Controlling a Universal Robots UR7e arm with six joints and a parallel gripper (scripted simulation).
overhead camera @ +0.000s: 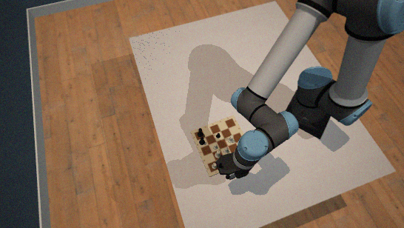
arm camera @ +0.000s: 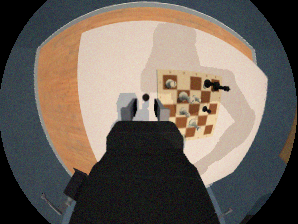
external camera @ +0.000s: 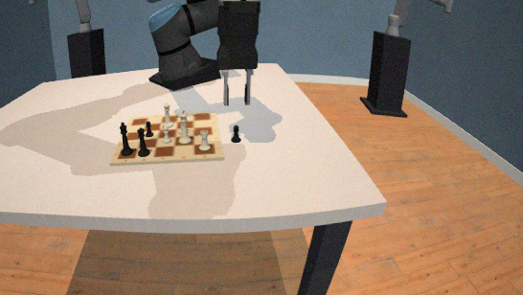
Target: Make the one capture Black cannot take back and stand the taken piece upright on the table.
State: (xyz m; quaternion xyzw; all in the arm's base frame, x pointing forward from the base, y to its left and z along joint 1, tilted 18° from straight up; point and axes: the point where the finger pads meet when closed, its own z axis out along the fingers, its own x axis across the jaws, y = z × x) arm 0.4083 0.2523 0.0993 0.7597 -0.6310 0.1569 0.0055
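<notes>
Exterior view shows the taken black pawn [external camera: 236,134] standing upright on the white table [external camera: 297,182], just beside the right edge of the chessboard [external camera: 168,154] and off its squares. Above the pawn and apart from it hangs the gripper [external camera: 237,94], its two fingers [external camera: 225,90] pointing straight down, spread with a plain gap between them and holding nothing. On the board, two tall black pieces [external camera: 125,140] stand upright near the left edge, with a smaller black pawn [external camera: 148,129] behind them. Several white pieces, among them a tall one [external camera: 184,127] in the middle and a white rook [external camera: 204,140] on the right side, also stand upright. From the wrist camera, the pawn appears as a small dark spot between the pale fingertips, with the board just to its right. From the top camera, the arm's wrist covers the near corner of the board and hides the pawn. The arm [overhead camera: 281,59] reaches over from its dark base [external camera: 182,77] at the back of the table. Dark pedestals [external camera: 388,77] stand on the wooden floor [external camera: 431,192] around the table.
</notes>
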